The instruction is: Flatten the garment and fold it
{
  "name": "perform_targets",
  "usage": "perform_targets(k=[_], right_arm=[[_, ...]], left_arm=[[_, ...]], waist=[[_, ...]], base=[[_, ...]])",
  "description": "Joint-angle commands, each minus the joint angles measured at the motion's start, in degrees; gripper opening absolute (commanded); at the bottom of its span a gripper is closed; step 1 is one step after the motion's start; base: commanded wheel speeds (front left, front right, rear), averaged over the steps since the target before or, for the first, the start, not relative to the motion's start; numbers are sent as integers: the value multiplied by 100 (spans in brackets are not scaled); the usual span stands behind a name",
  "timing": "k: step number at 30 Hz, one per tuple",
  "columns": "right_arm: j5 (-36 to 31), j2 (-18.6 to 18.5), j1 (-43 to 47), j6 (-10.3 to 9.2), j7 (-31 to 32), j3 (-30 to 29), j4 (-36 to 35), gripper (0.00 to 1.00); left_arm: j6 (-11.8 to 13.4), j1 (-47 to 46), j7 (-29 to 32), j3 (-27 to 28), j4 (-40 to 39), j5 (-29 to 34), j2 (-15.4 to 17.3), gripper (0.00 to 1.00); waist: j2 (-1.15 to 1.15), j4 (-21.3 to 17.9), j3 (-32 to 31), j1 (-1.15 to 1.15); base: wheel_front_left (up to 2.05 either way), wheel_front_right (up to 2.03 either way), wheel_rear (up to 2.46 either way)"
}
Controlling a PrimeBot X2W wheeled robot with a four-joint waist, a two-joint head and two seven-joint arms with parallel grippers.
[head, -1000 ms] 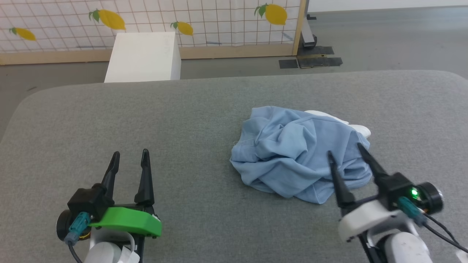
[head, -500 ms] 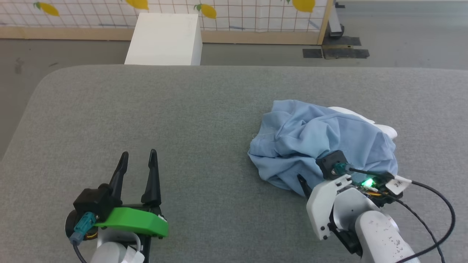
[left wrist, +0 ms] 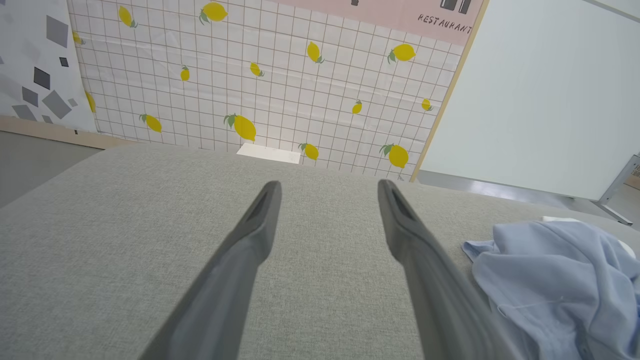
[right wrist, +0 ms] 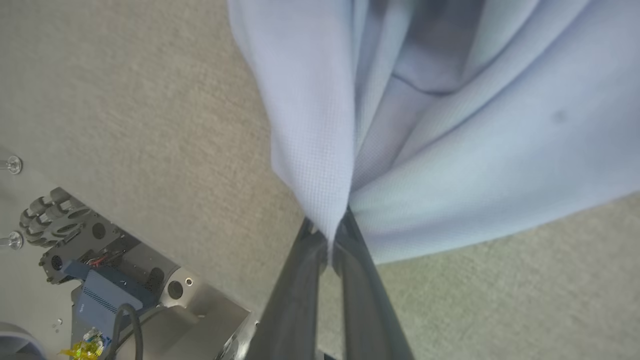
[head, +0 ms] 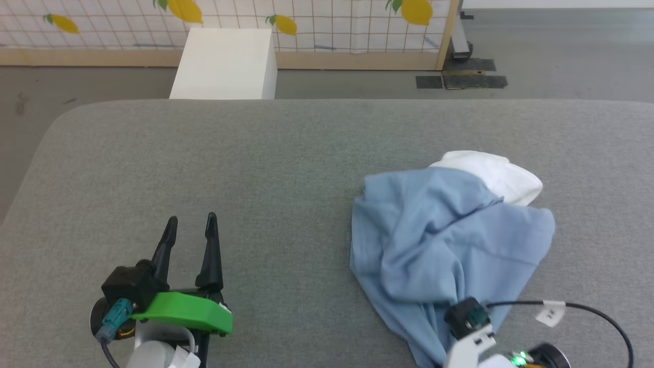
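The fingers (right wrist: 300, 285) of the right gripper (right wrist: 327, 231) are pressed together on a pinch of the shirt (right wrist: 450, 150), a fold of light blue knit caught right at their tips. From that pinch the cloth fans out beyond the tips in long pulled creases, over the grey padded surface (right wrist: 125, 100). Back beside the finger roots, past the surface's edge, part of the robot's wheeled base (right wrist: 100, 280) shows. In the head view the shirt lies crumpled, its white collar (head: 498, 174) at the end farthest from the clamped edge. The left gripper (head: 190, 221) has its fingers (left wrist: 250, 240) spread apart with nothing between them, the shirt well off to their right. Ahead of those tips, past the surface's far edge, stands a white box (head: 225, 61) before a lemon-printed screen (head: 332, 25).
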Motion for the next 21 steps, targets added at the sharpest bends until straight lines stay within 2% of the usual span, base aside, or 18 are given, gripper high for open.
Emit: perform_targets(k=[1,3,5,6,11,15,21], right_arm=[[114,-33,316,-10,263,-111,-128,0],[200,-37,660,-10,591,-285,-346,0],[142,8,860,-10,649,-533,-615,0],[41,102,946,-10,415,-756,-894,100],[-170,318,940,-10,-453,-1311,-1430,100],[-405,422,726,-10,-1593,-1860,-1749,100],[-634,470,362,-10,-3373,-2412,-1547,100]], left_arm=[[-36,6,-27,13,17,92,-31,100],[-44,22,-27,14,27,96,-33,100],[-54,42,-27,6,46,97,-35,100],[-60,57,-27,3,58,103,-36,100],[-81,87,-27,-32,107,126,-38,100],[-97,81,-27,-68,126,127,-39,100],[-123,-43,-27,-274,176,77,-40,100]], waist=[[0,-118,-92,0],[0,-184,-123,0],[0,-261,-152,0],[0,-323,-180,0],[0,-432,-248,0],[0,-507,-257,0],[0,-567,-200,0]], base=[[0,0,0],[0,0,0],[0,0,0],[0,0,0],[0,0,0],[0,0,0],[0,0,0]])
